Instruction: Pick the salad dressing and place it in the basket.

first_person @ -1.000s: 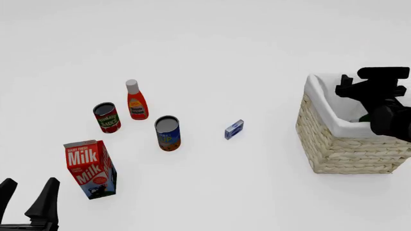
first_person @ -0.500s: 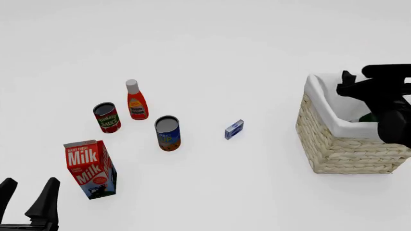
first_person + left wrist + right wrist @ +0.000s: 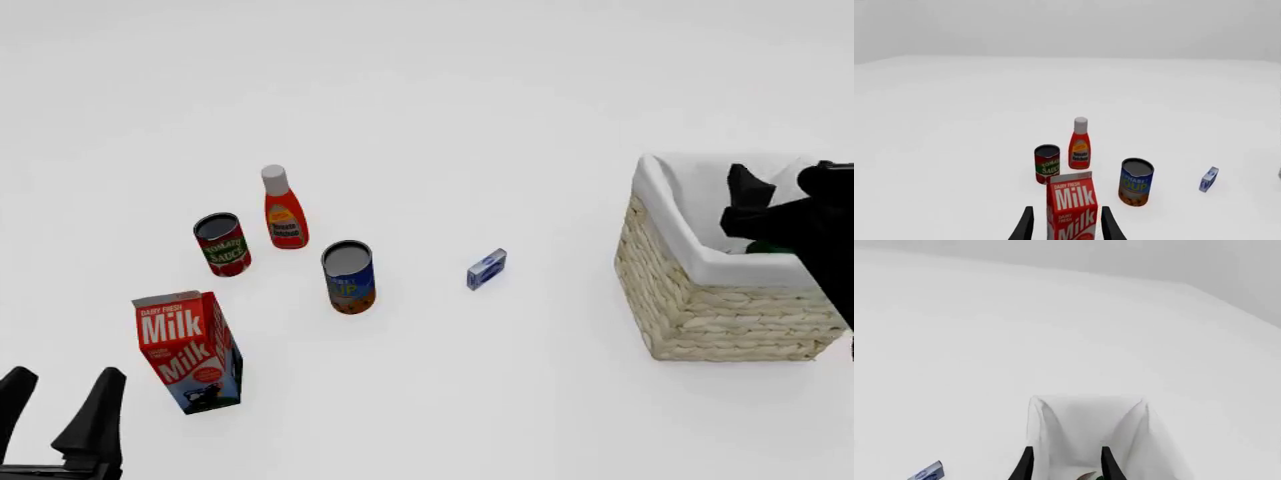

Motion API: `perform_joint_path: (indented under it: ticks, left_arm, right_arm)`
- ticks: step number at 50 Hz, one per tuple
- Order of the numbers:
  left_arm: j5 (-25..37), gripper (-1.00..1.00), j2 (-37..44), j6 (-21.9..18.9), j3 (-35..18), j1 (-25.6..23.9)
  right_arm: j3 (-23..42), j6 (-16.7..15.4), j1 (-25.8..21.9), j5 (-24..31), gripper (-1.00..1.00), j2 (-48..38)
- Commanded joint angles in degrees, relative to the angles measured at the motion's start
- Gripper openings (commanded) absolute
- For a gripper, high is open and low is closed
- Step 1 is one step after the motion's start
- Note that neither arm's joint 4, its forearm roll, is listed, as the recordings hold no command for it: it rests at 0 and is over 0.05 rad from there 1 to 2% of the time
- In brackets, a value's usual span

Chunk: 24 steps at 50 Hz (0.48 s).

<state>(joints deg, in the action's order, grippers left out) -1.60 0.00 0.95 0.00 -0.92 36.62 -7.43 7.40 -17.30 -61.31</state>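
The basket [image 3: 697,305] stands at the right of the table, woven straw with a white lining; the right wrist view shows its lining [image 3: 1087,427] from above. Of the salad dressing only a dark green bit [image 3: 765,246] shows inside the basket, behind the near rim and my right arm; a green speck [image 3: 1098,477] also shows in the right wrist view. My right gripper [image 3: 747,205] is open and empty above the basket's right side. My left gripper [image 3: 56,402] is open and empty at the front left, just in front of the milk carton [image 3: 190,350].
Left of centre stand a red ketchup bottle with a white cap [image 3: 282,209], a tomato sauce can [image 3: 222,244], a blue soup can [image 3: 348,277] and the milk carton [image 3: 1071,205]. A small blue box [image 3: 486,269] lies between the cans and the basket.
My right gripper has drawn back to the right over the basket, empty. The left arm and the groceries have not moved.
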Motion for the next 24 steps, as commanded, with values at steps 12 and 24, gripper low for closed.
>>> perform_joint_path:
  ticks: [12,24]
  left_arm:
    - [-1.1,1.00,0.0,-0.1,0.0,-1.0]
    - [-1.0,1.00,0.0,-0.2,0.0,-1.6]
  right_arm:
    - [-14.1,5.1,-3.4,11.9,1.00,27.7]
    - [-23.1,10.7,-6.8,23.2,1.00,50.6]
